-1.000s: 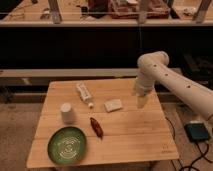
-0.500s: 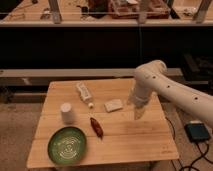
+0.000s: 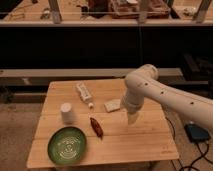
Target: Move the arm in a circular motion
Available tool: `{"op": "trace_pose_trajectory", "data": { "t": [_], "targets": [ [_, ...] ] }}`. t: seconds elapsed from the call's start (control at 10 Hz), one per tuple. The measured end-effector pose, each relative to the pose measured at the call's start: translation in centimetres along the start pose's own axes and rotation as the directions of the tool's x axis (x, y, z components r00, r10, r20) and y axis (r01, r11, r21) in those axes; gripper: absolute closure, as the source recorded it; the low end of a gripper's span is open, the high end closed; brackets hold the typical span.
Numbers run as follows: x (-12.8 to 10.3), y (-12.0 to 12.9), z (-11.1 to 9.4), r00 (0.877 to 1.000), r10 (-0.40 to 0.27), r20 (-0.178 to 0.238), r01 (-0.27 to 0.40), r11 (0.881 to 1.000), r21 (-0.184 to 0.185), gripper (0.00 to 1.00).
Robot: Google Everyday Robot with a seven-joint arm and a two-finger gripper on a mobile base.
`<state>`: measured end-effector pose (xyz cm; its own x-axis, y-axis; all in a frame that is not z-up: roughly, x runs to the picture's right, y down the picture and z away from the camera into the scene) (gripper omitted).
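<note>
White glossy arm (image 3: 150, 92): enters from frame right, elbow at centre | gripper (image 3: 132, 118): tapered tip over wooden worktop (image 3: 145, 140), right of centre, holding nothing | rigid, heavy-looking; task needs no grasp | green plate (image 3: 67, 144) lower left.

On the wooden table (image 3: 150, 142), a green plate (image 3: 67, 145) sits at the near left corner. A white cup (image 3: 67, 113) stands just behind the plate, a red pepper (image 3: 96, 127) to its right, a white tube (image 3: 84, 93) and a pale sponge (image 3: 113, 105) farther back.

gripper (image 3: 132, 119) above table (image 3: 145, 142), seemingly right of sponge (image 3: 113, 105); plate (image 3: 67, 144) front-left
</note>
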<state>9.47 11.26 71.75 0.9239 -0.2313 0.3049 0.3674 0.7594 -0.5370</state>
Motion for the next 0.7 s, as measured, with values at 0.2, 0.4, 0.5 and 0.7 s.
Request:
{"op": "trace_pose_trajectory", "data": {
  "t": [0.2, 0.4, 0.5, 0.7],
  "targets": [
    [-2.0, -3.9, 0.7, 0.999, -0.055, 0.001, 0.055, 0.998, 0.008, 0.41],
    [-3.5, -8.1, 1.1, 0.995, -0.1, -0.007, 0.1, 0.995, 0.017, 0.41],
    [-4.0, -9.3, 1.3, 0.995, -0.101, -0.007, 0.101, 0.995, 0.019, 0.41],
    [-3.2, -11.7, 1.7, 0.997, -0.077, -0.01, 0.077, 0.997, 0.022, 0.41]
  ]
}}
